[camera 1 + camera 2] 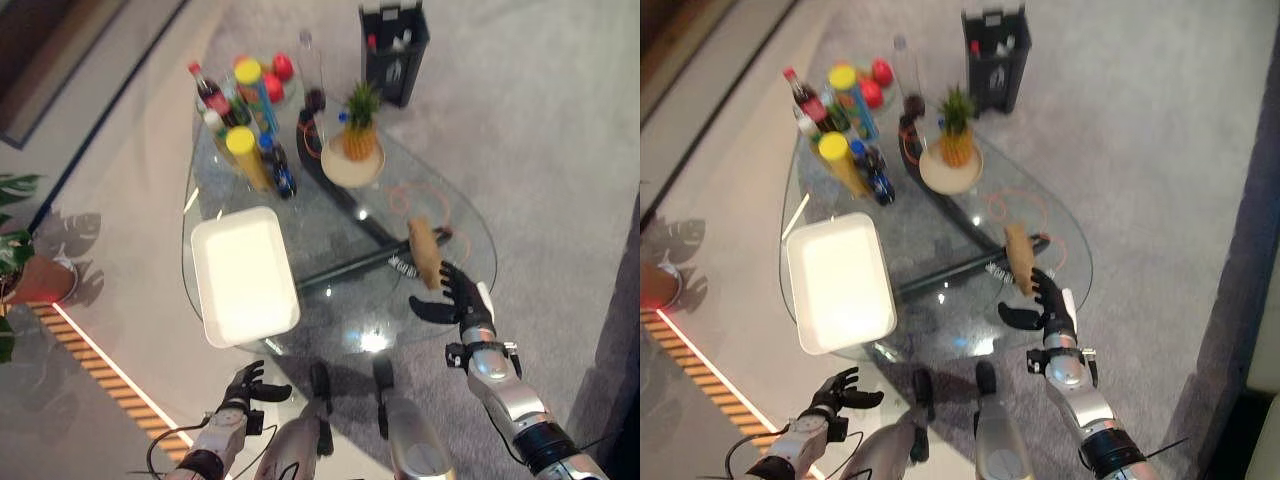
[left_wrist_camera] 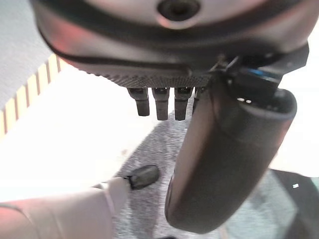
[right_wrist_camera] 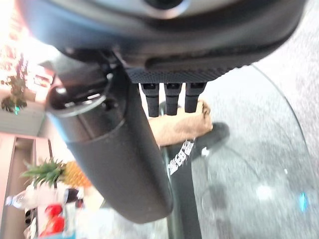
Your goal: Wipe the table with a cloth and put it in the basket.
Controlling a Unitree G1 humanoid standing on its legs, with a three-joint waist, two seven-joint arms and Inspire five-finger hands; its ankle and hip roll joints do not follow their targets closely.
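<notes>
Nearest edge: left hand hangs just short of the glass table, fingers open, holding nothing.
Right hand: fingers spread, relaxed, just short of the cloth.
Cloth: tan, bunched, on the glass; judged light, limp; pinch its raised fold.
Far side: dark basket, on the floor.

Right hand forward, left hand low.
</notes>
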